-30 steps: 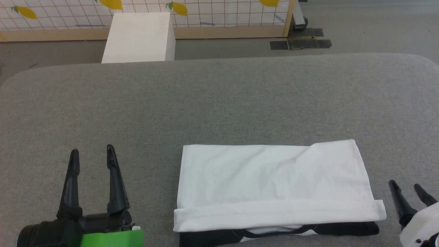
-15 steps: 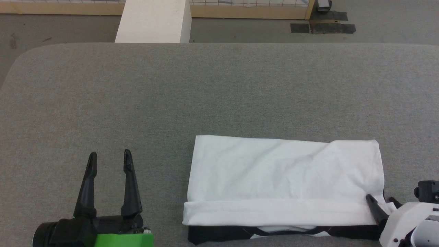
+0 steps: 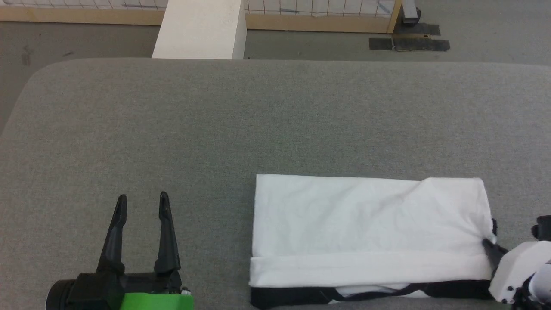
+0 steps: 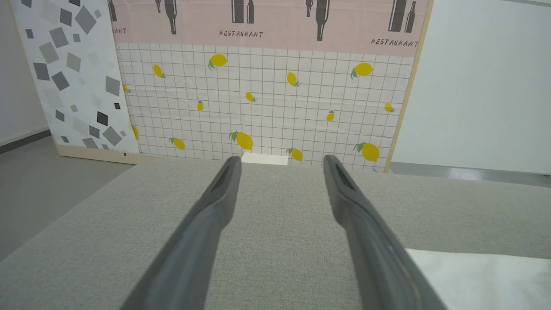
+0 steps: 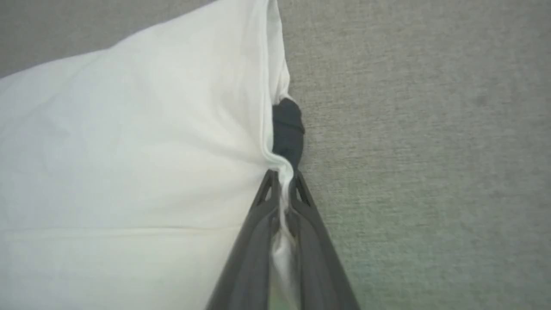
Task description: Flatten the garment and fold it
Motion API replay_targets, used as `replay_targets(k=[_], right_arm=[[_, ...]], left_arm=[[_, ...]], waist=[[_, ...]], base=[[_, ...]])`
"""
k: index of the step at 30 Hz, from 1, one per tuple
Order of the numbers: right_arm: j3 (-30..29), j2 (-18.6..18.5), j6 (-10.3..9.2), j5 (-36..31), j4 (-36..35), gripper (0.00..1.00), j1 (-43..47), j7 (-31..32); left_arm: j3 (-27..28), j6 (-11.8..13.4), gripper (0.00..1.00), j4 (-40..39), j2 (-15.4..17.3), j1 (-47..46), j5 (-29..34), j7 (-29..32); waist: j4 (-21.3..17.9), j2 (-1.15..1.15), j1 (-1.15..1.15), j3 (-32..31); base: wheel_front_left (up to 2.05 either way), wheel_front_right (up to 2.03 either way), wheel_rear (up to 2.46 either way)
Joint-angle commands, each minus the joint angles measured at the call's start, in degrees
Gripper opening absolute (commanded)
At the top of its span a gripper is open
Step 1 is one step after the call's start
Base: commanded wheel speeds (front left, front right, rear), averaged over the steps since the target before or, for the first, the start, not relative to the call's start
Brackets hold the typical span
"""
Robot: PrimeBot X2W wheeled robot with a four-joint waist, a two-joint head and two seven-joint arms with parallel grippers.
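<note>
Folded garment lies lower right on the desk, bare surface stretching above and left; right claw pinches its right edge, left claw spread lower left; frame bottom crops its near edge

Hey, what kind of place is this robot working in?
Probably a staged test room, not a home: a printed lemon-and-grid backdrop panel lettered RESTAURANT stands on a grey floor, and the folded white shirt lies on a grey fabric-covered table.
</note>
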Motion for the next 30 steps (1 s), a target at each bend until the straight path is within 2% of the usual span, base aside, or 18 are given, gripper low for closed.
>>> replay_targets(k=[1,7,12,14,15,22,30], right_arm=[[-2.59,-1.27,-0.14,-1.10,0.48,0.00,-1.25,-0.79],[-12.26,-5.31,-0.14,-4.47,-0.53,0.00,-2.15,-1.31],[-14.29,-7.32,-0.14,-5.41,-2.66,0.00,-1.33,-0.27],[-12.80,-7.20,-0.14,-4.70,-4.84,0.00,-1.15,0.61],[-8.33,-6.39,-0.14,-3.06,-9.44,0.00,-0.92,2.38],[4.24,-2.37,-0.14,1.70,-19.34,0.00,-0.57,9.14],[14.01,-0.29,-0.14,1.49,-19.64,0.00,-2.67,11.86]], left_arm=[[0.20,-0.48,1.00,0.28,-0.29,0.52,0.51,-0.21],[0.76,-1.10,1.00,0.62,-0.89,1.40,0.46,-0.21],[0.97,-1.73,1.00,1.18,-1.39,1.60,0.40,-0.21],[1.06,-1.94,1.00,1.43,-1.68,1.62,0.31,-0.21],[1.03,-2.36,1.00,1.97,-2.15,1.61,0.16,-0.21],[1.15,-3.06,1.00,2.75,-3.13,1.31,0.10,-0.21],[0.88,-4.27,1.00,3.44,-4.06,-0.02,0.19,-0.22]], waist=[[-0.67,0.00,0.00,-1.01],[-1.66,0.00,0.00,-2.16],[-2.16,0.00,0.00,-2.48],[-2.45,0.00,0.00,-2.65],[-2.76,0.00,0.00,-3.00],[-2.71,0.00,0.00,-3.41],[-0.77,0.00,0.00,-2.06]], base=[[0.00,0.00,0.00],[0.00,0.00,0.00],[0.00,0.00,0.00],[0.00,0.00,0.00],[0.00,0.00,0.00],[0.00,0.00,0.00],[0.00,0.00,0.00]])
